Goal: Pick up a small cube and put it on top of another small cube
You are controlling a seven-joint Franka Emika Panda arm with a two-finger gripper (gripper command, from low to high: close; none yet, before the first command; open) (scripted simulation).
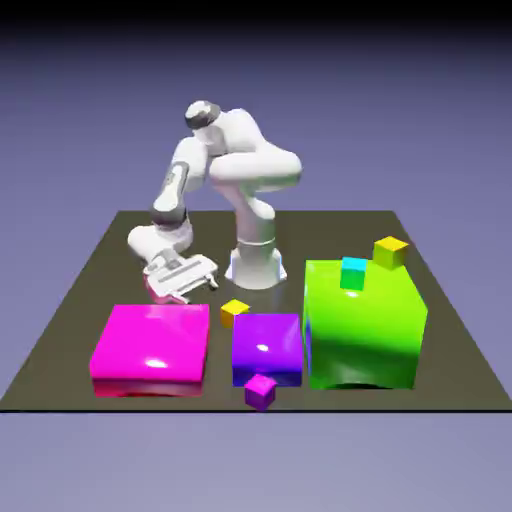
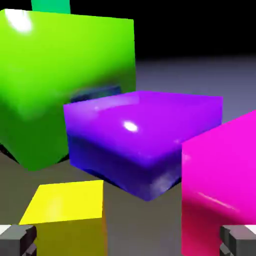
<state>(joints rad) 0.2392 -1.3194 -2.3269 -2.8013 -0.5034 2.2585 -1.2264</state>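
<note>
Beside the glossy purple block (image 1: 267, 346), you are seeing the small yellow cube (image 1: 235, 311) sitting; the white two-finger gripper (image 1: 186, 278) is hovering near it, fingers (image 2: 17, 239) spread wide, gripping nothing.

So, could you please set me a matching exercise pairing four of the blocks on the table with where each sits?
Things:
1. small yellow cube
2. small cyan cube
3. small magenta-purple cube
4. flat magenta block

Places:
A. on top of the big green block
B. at the table's near edge, in front of the purple block
C. exterior view's left of the purple block
D. just behind the purple block

Pairs: 1-D, 2-A, 3-B, 4-C
</note>
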